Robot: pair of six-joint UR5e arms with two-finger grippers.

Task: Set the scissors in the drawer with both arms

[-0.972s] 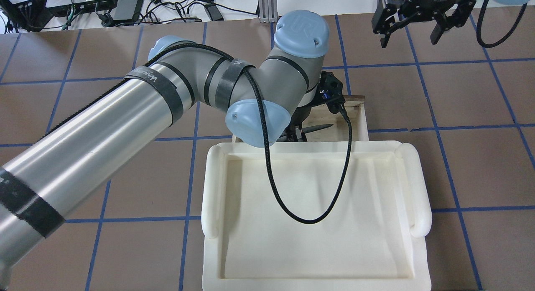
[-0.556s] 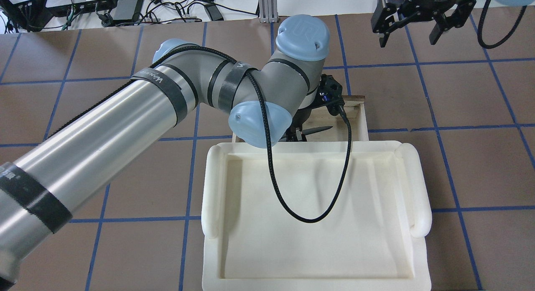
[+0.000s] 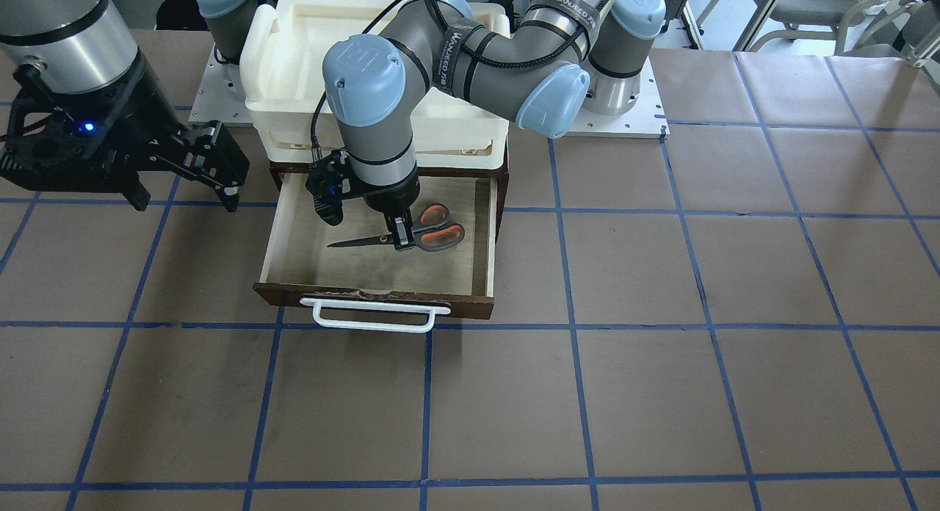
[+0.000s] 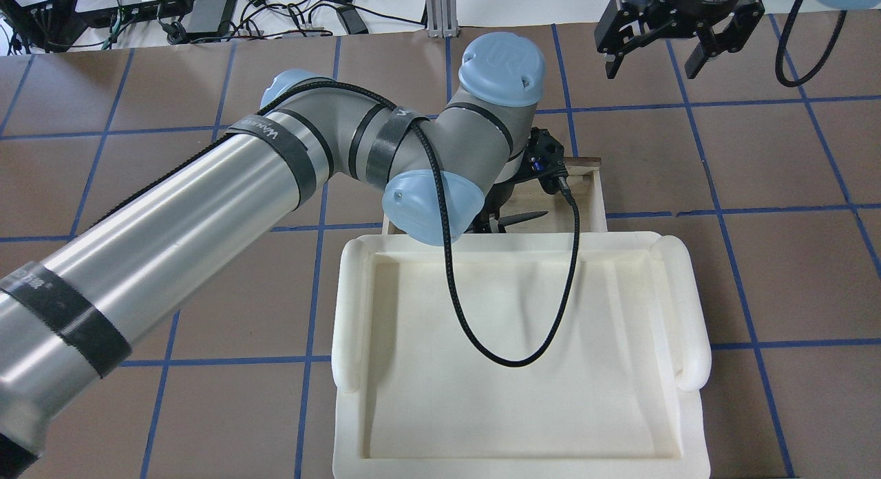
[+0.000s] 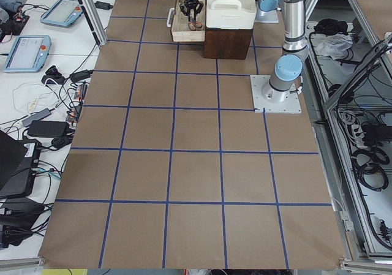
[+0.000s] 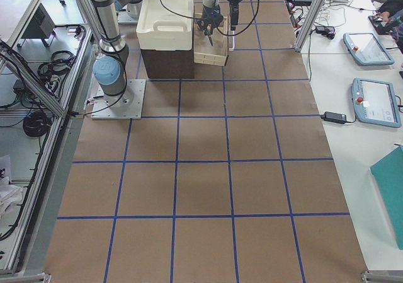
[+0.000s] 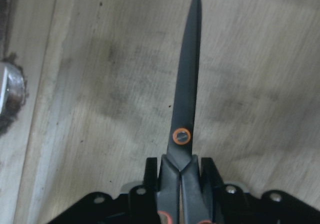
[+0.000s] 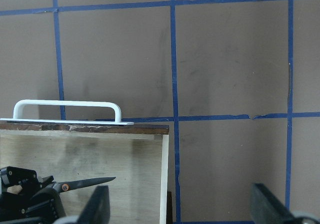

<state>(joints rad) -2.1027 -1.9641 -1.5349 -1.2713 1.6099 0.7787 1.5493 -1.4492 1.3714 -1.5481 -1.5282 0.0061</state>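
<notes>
The scissors (image 3: pixel 429 236), grey handles with orange-red loops and dark blades pointing to that view's left, are inside the open drawer (image 3: pixel 440 272), low over its plywood floor. My left gripper (image 3: pixel 400 239) is shut on the scissors just behind the pivot; the left wrist view shows its fingers (image 7: pixel 207 171) clamped on both sides of the scissors (image 7: pixel 186 99). The overhead view shows only the blade tip (image 4: pixel 526 217); the arm hides the rest. My right gripper (image 4: pixel 650 66) is open and empty, hovering off to the side of the drawer (image 8: pixel 100 154).
The drawer's white handle (image 3: pixel 374 316) faces away from the robot. A white foam tray (image 4: pixel 523 369) sits on top of the dark cabinet above the drawer. Brown table paper with blue tape lines (image 3: pixel 661 349) surrounds it.
The left arm has shifted slightly while the scissors stay at about the same spot in the drawer. The right gripper has moved a little to the left in the overhead view, still open.
</notes>
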